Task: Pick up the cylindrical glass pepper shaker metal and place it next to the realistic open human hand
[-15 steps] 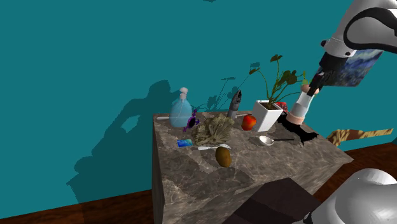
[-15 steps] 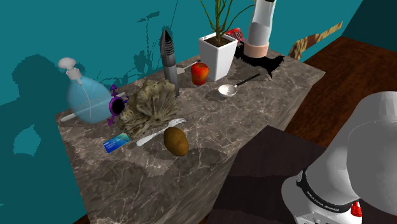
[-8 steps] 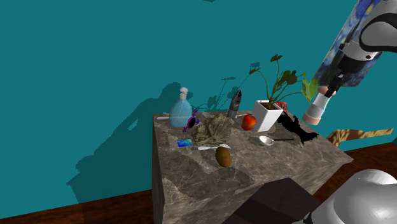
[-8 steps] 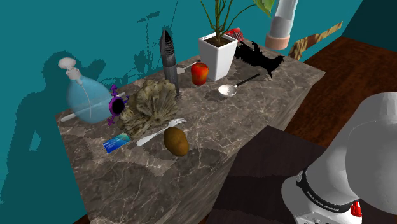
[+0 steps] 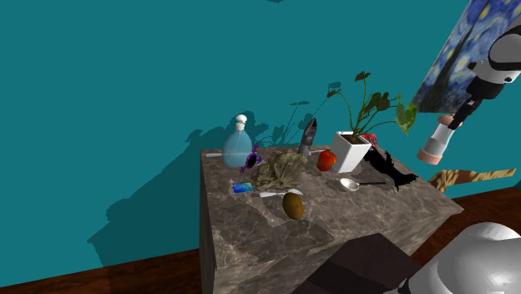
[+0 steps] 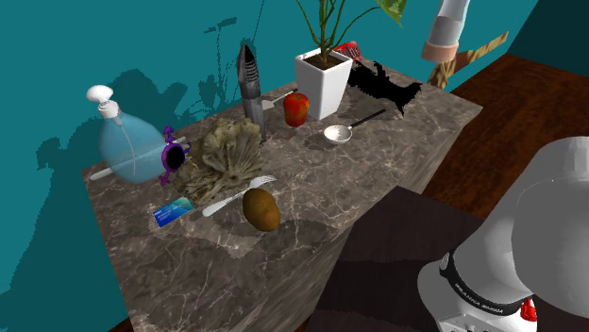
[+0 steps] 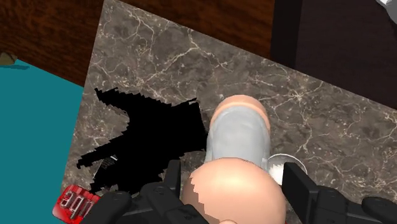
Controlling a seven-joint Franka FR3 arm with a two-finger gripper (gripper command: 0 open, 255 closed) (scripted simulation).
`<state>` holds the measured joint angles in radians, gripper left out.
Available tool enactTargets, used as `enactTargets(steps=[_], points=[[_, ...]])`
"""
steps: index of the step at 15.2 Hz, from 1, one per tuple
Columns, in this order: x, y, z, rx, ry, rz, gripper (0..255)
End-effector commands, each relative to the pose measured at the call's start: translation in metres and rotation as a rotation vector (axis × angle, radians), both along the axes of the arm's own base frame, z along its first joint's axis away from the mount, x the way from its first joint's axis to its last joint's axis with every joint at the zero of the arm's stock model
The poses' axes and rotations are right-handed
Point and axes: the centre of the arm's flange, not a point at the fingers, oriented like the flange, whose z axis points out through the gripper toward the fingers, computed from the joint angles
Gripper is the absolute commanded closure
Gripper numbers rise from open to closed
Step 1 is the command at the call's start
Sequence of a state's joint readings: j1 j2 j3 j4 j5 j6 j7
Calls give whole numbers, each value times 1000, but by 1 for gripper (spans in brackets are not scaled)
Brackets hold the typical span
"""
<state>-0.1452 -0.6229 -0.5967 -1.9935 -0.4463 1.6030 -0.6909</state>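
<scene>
The pepper shaker is a grey cylinder with pinkish ends. It hangs tilted in the air, up past the table's edge on the shoulder view's right. My gripper is shut on its upper part. In the wrist view, the black fingers clasp the shaker from both sides. Below it on the marble table lies the hand, drawn as a flat black splayed shape beside the plant pot. The shaker also shows above the table's far corner, with the black hand beneath.
A white plant pot, a red fruit, a spoon, a brown potato, a tan fluffy clump, a blue spray bottle and a dark pointed grinder share the table. A small red object lies by the hand.
The gripper has carried the shaker up and toward the shoulder view's right, from just above the black hand to beyond the table's edge.
</scene>
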Motion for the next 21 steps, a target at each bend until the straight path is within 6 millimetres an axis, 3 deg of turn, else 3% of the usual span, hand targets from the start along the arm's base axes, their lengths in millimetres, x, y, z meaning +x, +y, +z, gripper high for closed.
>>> enactTargets(steps=[1,10,21], points=[[-12,-25,1,-1,1,1,255],[-64,-129,2,-1,1,1,255],[-64,-129,-56,-1,1,1,255]])
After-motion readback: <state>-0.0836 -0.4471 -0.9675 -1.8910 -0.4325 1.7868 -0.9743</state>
